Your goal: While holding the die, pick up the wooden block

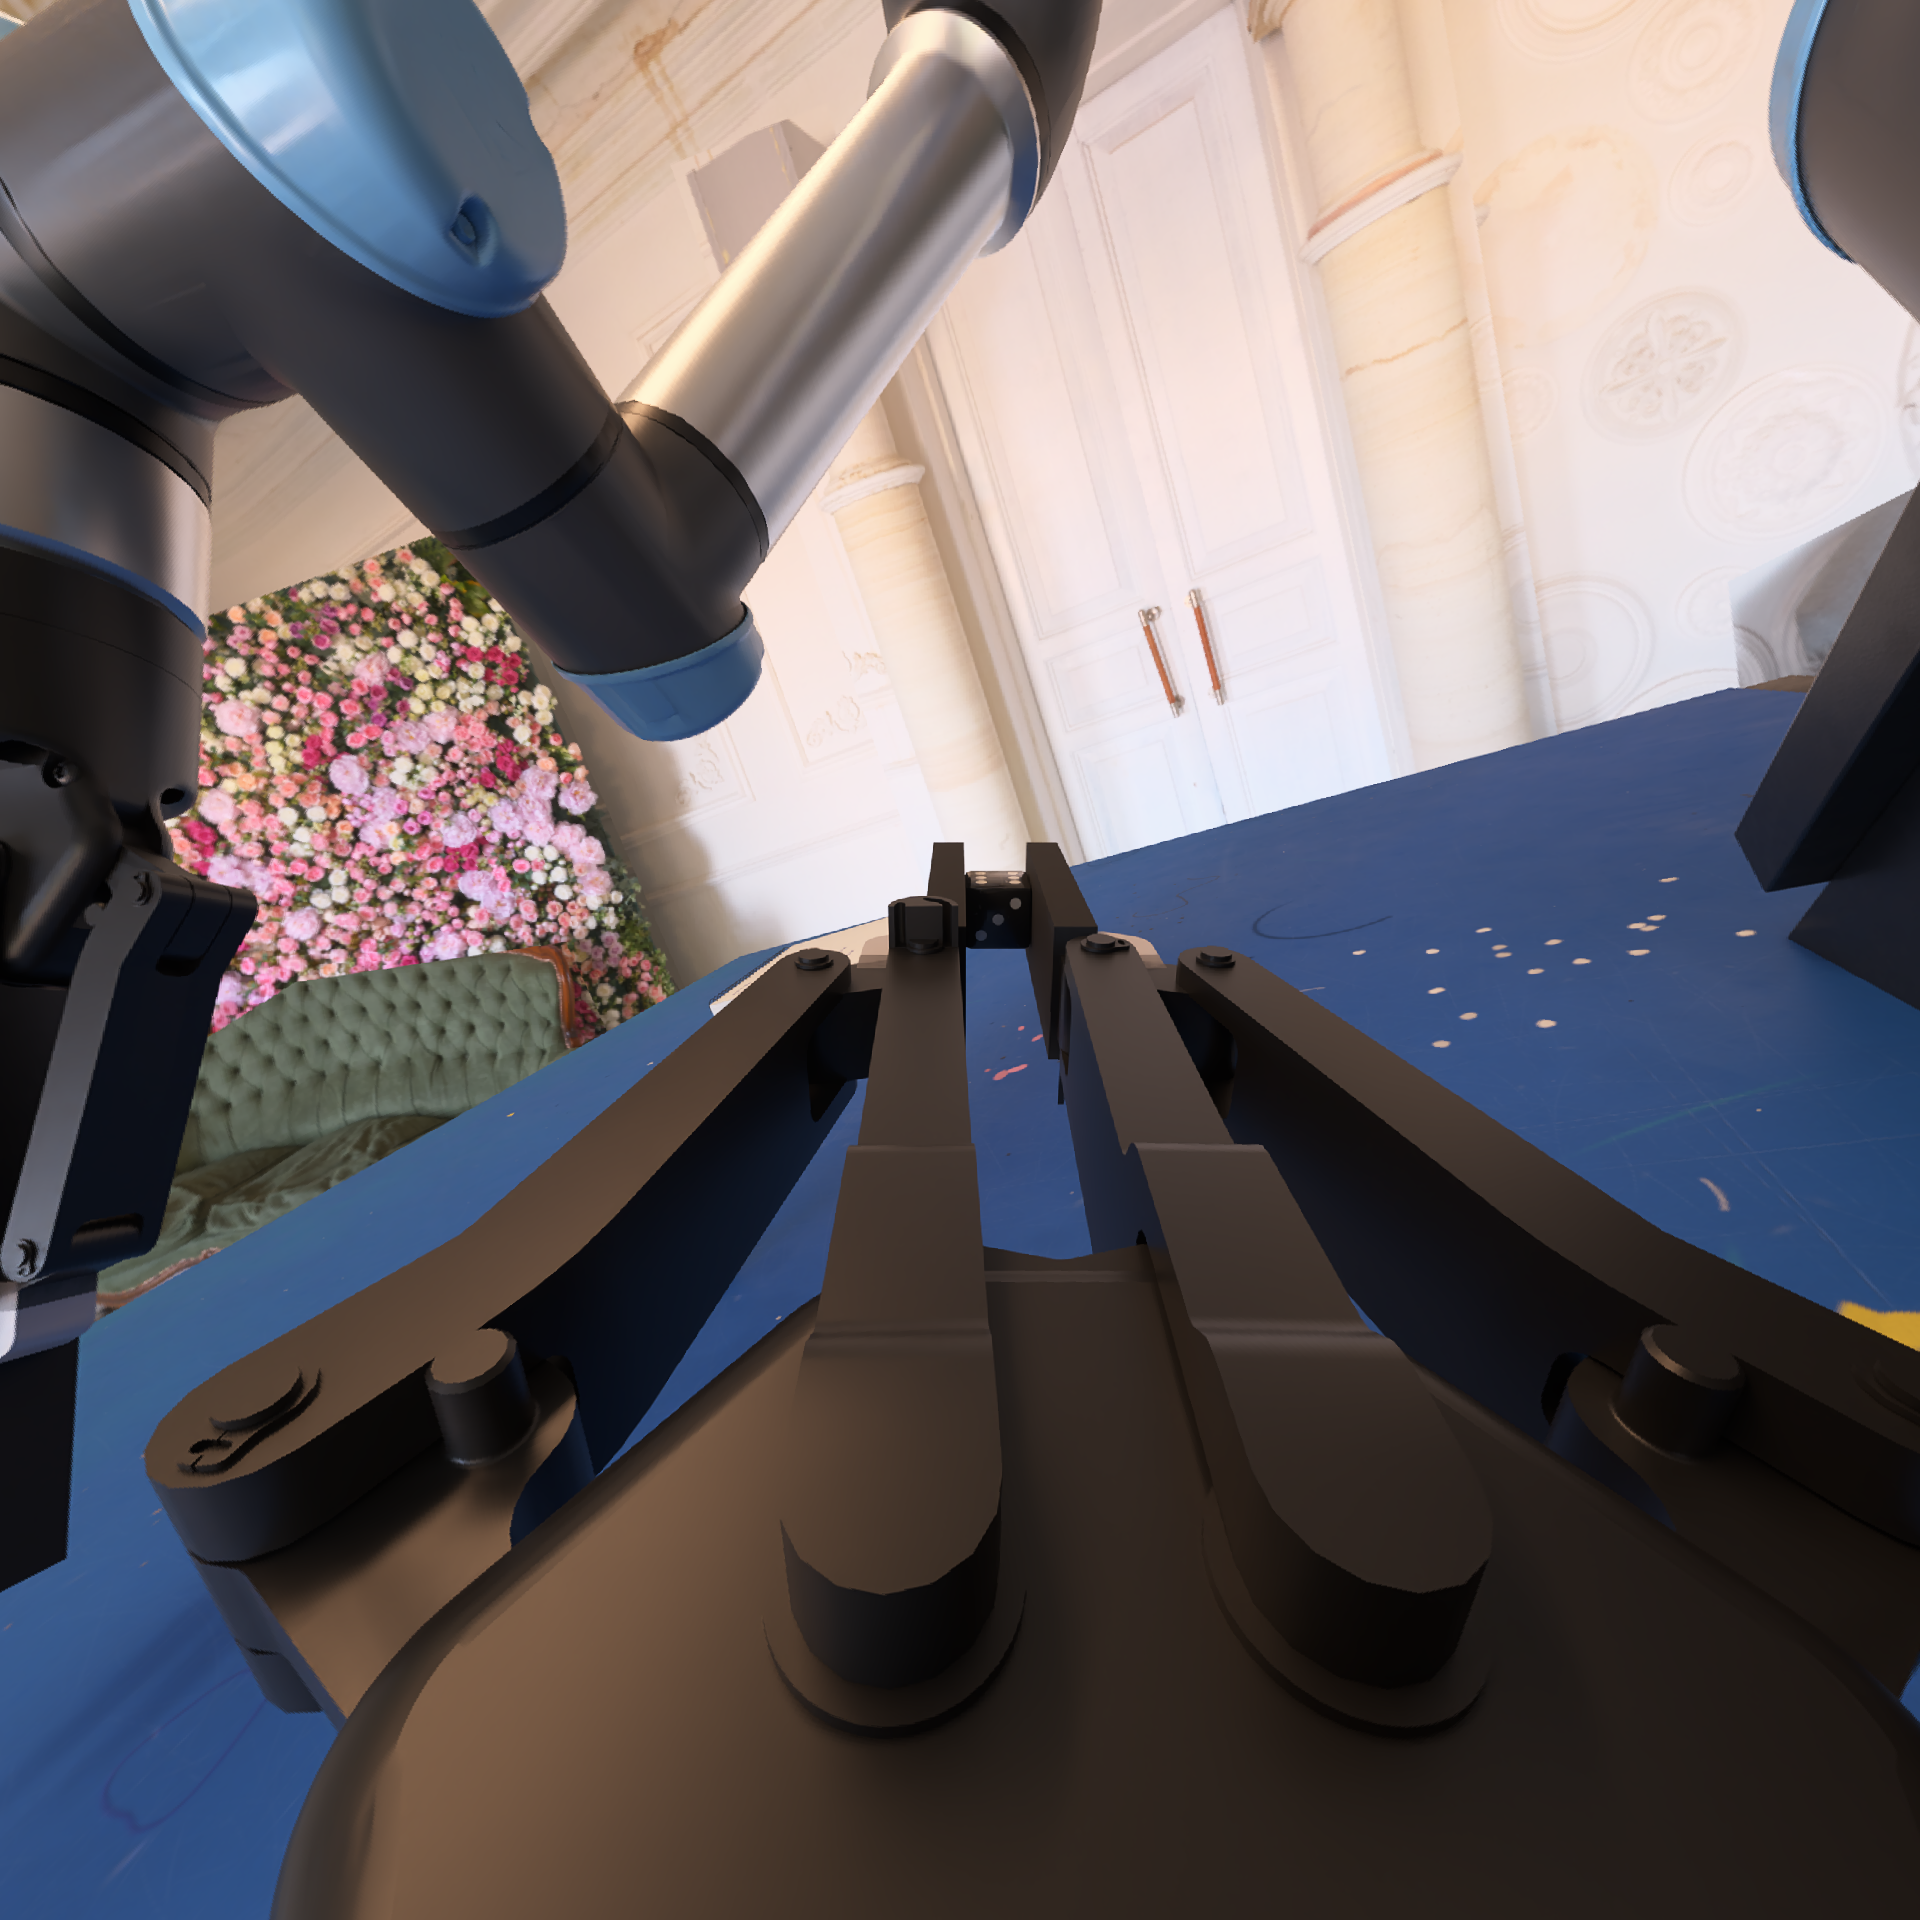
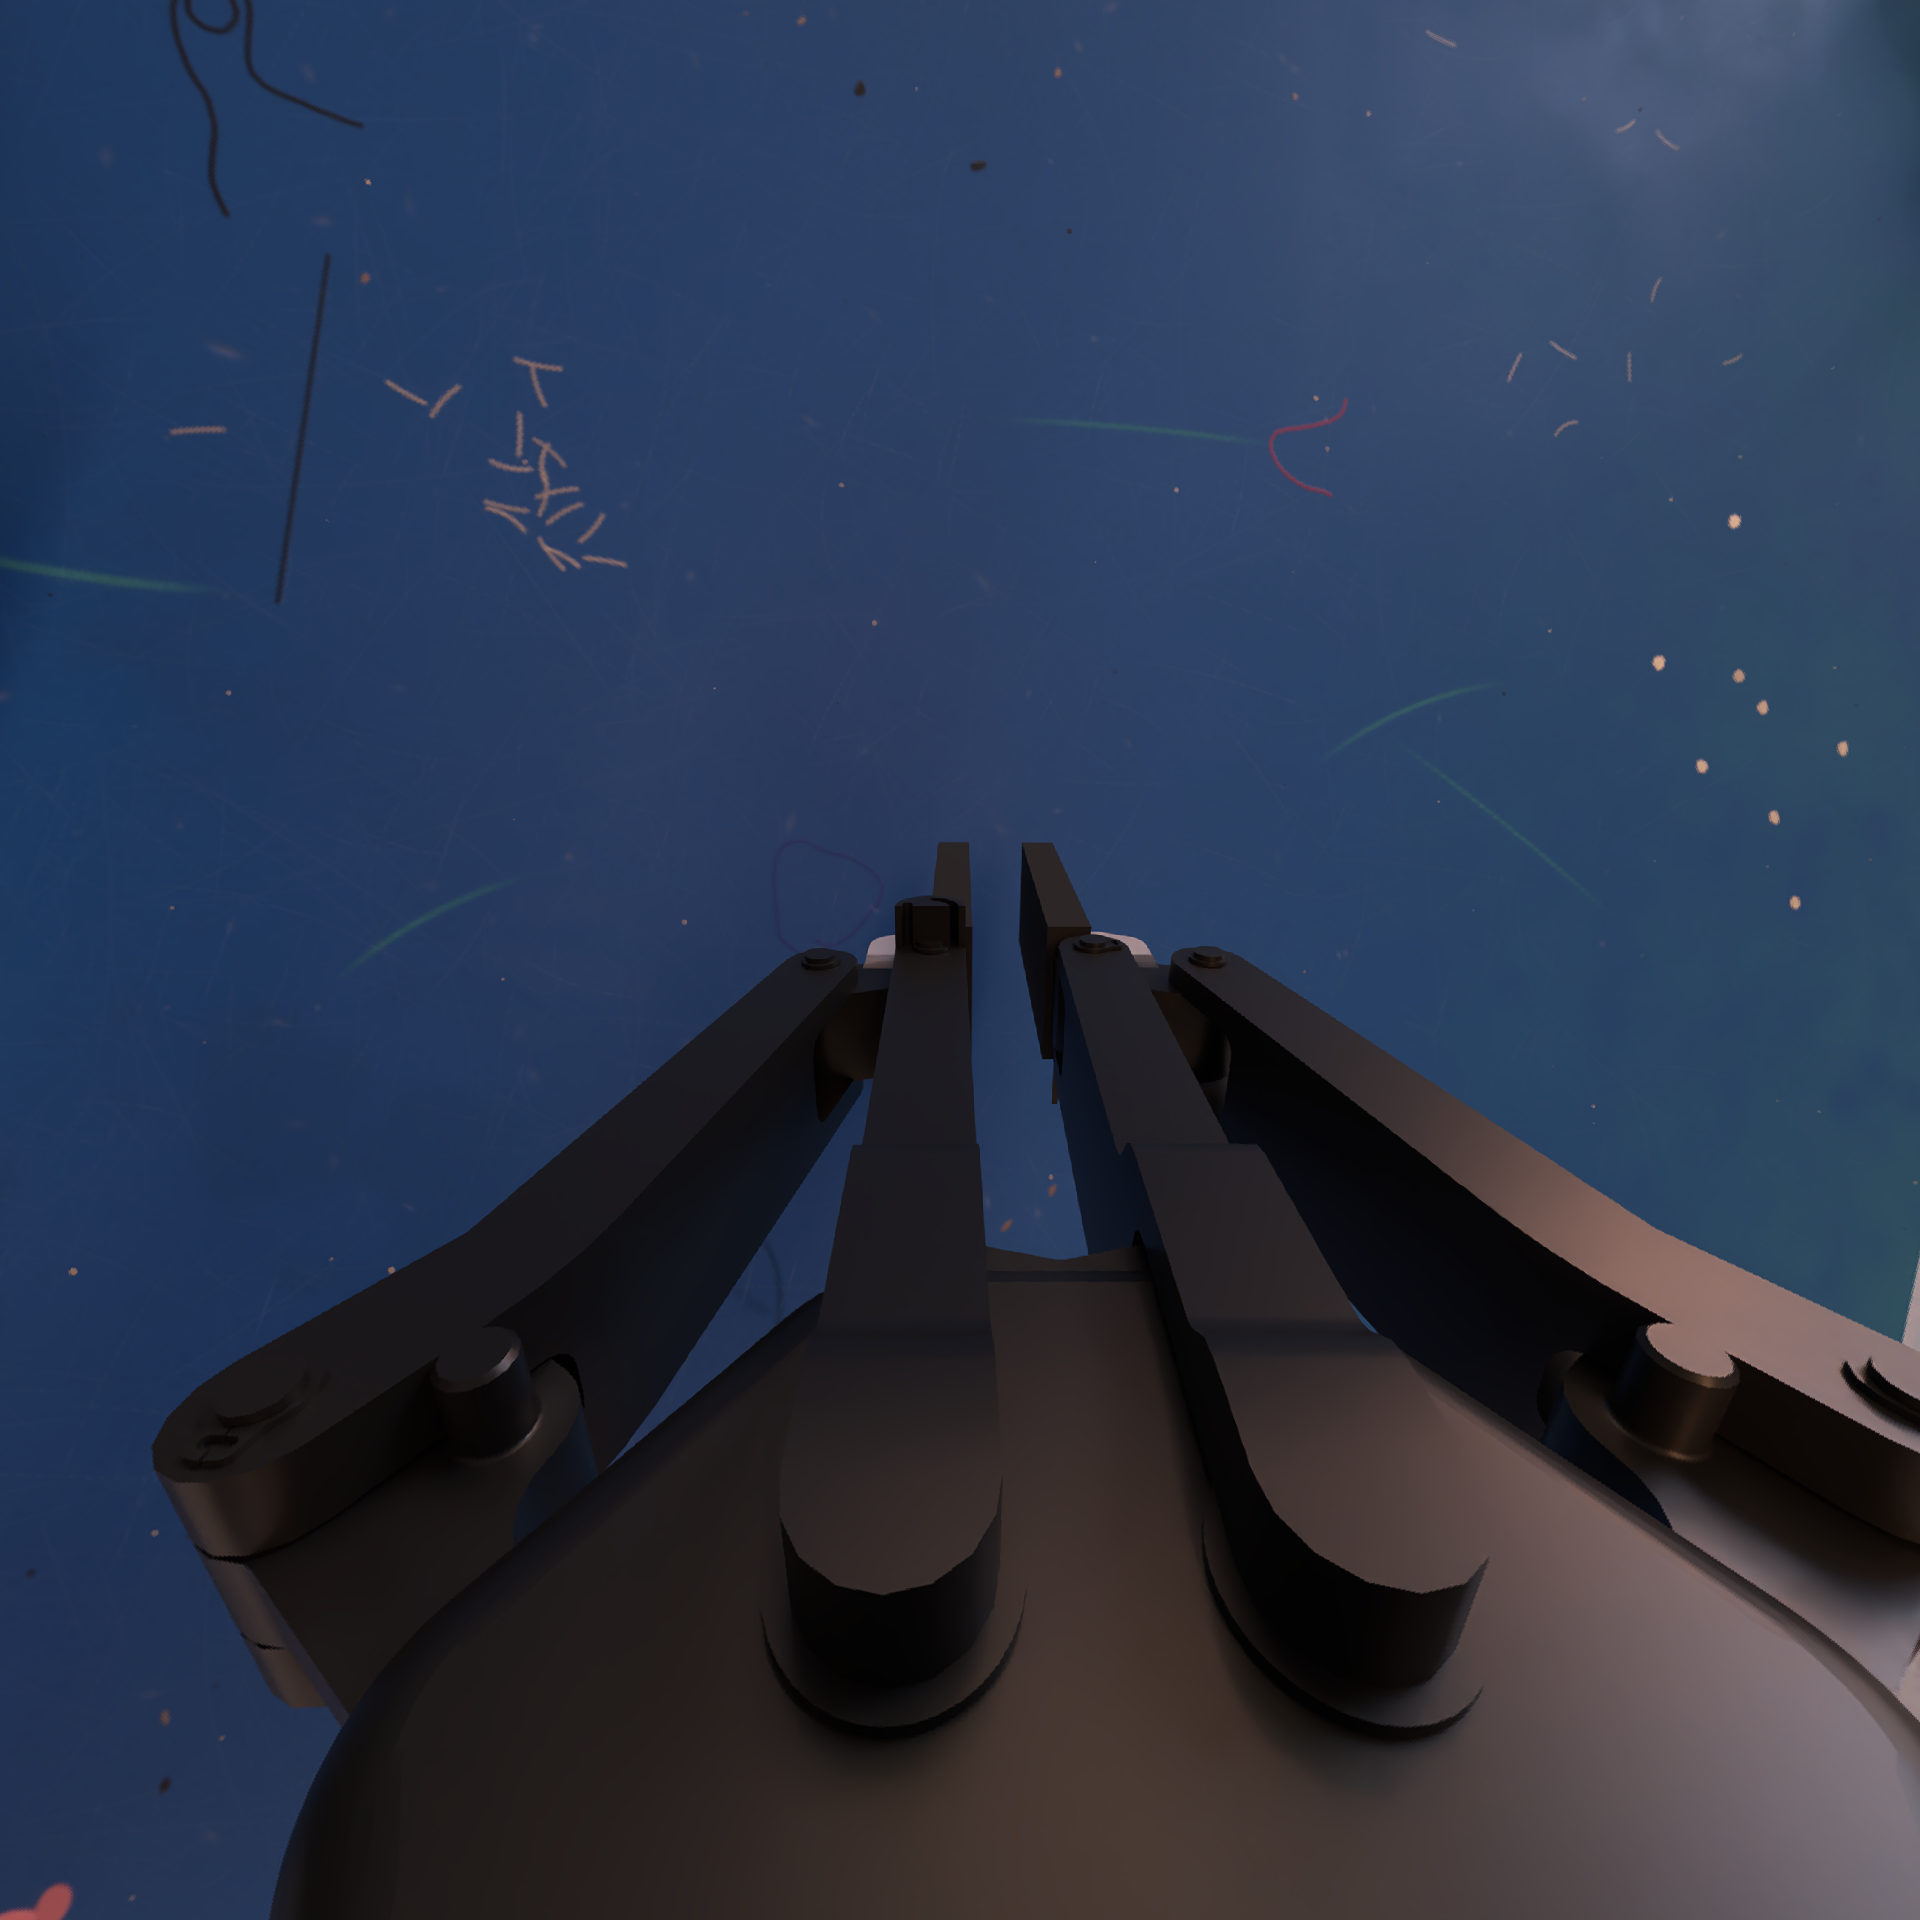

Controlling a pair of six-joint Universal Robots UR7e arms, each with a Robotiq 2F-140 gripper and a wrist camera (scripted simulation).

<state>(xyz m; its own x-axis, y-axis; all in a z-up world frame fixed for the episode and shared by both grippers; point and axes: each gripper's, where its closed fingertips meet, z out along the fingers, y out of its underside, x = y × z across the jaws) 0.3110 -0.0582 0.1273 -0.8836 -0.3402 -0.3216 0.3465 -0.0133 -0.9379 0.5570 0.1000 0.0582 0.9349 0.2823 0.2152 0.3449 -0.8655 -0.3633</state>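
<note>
The fingers of the left gripper are closed almost together on a small black die with white pips, which sits pinched between their tips, lifted clear of the blue table. Far behind it stand white double doors; to the left are a wall of pink flowers and a green sofa. The other arm crosses the upper left.

The right gripper points down at the scuffed blue table, its fingers drawn near together with a narrow gap and nothing between them. The wooden block shows in neither view.
</note>
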